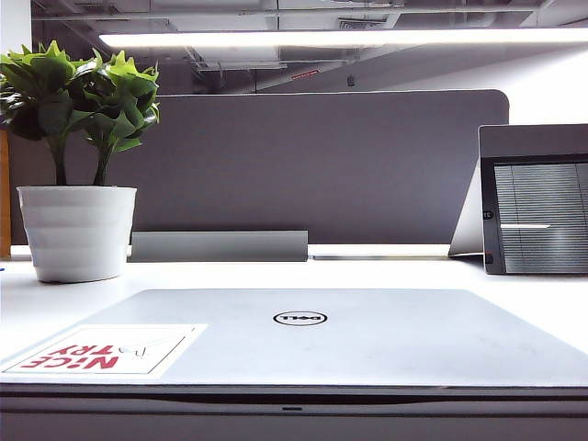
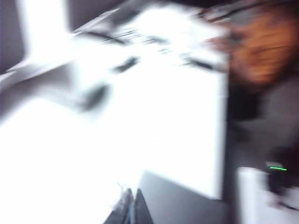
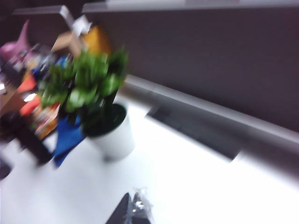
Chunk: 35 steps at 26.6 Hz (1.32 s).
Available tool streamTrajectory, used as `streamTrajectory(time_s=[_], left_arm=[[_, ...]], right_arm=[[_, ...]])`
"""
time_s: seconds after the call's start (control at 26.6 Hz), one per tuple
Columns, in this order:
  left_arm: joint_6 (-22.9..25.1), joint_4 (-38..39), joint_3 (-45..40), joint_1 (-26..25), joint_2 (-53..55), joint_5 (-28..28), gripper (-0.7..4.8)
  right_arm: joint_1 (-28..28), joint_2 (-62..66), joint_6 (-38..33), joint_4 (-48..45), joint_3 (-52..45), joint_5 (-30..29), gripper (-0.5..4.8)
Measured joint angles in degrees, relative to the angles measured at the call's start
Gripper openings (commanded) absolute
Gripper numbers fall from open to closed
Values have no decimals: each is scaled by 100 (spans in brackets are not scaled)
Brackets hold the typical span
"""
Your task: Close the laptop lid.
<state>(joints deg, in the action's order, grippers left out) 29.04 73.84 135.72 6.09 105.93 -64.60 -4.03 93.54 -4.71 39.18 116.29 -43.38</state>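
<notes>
Exterior view, laptop lid (image 1: 303, 335) flat down on the laptop (image 1: 294, 413) nearest camera, potted plant (image 1: 78, 165) far left, left wrist, left gripper (image 2: 131, 207) fingertips pressed together over white desk (image 2: 93, 154), right wrist, right gripper (image 3: 133, 210) blurred, shut on nothing.

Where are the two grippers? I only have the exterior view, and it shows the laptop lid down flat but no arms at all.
Observer: The left gripper hangs over bare white table, going by its blurred wrist view.
Operator: And the right one?
Observer: The right gripper is also over the table, with its camera facing the potted plant.
Operator: Is either holding anything?
Observer: Nothing shows between either gripper's fingers, and both are shut.
</notes>
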Motion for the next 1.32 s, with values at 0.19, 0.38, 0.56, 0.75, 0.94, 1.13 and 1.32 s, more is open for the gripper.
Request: streamTrajectory(time_s=[0.19, 0.38, 0.56, 0.75, 0.94, 1.13, 1.32], left_arm=[[-1370, -962, 221, 90, -136, 1928, -5], [-2063, -1670, 229, 229, -481, 3825, -5], [-2164, -2035, 234, 660, -684, 5497, -5], [-2184, -2065, 229, 953, -748, 6446, -5], [-2184, -2175, 229, 1075, -909, 6738, -5], [-2157, -2223, 232, 1073, -1163, 7121, -5], [-2133, -2107, 229, 1067, -1392, 7425, -5]], right_arm=[[0, -533, -164, -424, 24, 1287, -5], [-140, -957, -179, -459, 24, 2935, -5], [-271, -1134, -146, -459, 22, 3893, -5], [-472, -1185, -46, -345, 15, 4164, -5], [-455, -1255, 138, -249, -2, 4505, -5], [-525, -1471, 208, -249, 4, 4686, -5], [-492, -1558, 293, -216, 2, 4852, -5]])
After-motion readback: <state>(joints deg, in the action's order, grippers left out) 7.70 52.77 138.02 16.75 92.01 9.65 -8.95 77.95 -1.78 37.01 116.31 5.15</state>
